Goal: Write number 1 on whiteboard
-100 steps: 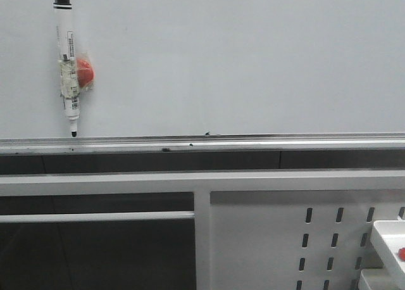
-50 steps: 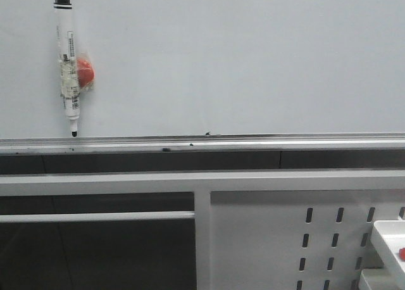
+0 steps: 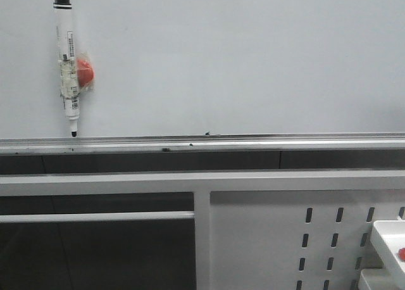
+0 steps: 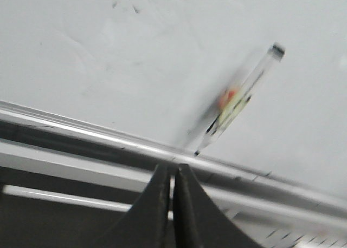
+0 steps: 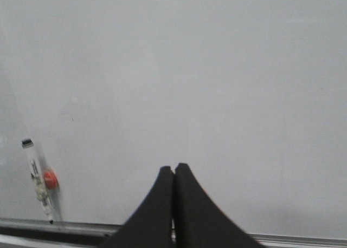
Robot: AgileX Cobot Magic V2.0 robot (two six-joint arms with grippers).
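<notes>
A: What is to be noted before anything is written?

B: No stroke is seen on the whiteboard (image 3: 240,62); the number 1 is not yet drawn. A marker (image 3: 68,65) hangs upright at the board's left side, cap end up and tip down just above the silver rail (image 3: 253,140), with a red magnet (image 3: 85,73) fixed beside its barrel. The marker must be taken first.

A: And the pincers?

B: The left pincer (image 4: 173,175) is seen with its fingers pressed together and nothing between them; the right pincer (image 5: 174,175) likewise, closed on nothing. Neither arm appears in the front view. In the left wrist view the marker (image 4: 238,99) lies ahead and is blurred, so the left arm is judged the one nearer to it.

A: How should the pickup be done well?

B: The fingers should be parted before the approach, not at the board. The barrel is best gripped on its bare length away from the magnet, so that the magnet is not pinched and the tip is left free. A pull straight away from the board is advised, since a sideways drag could smear ink.

A: Then the stroke?

B: 1 downward line, laid on the open middle of the board with light pressure, the marker held close to square to the surface.
</notes>
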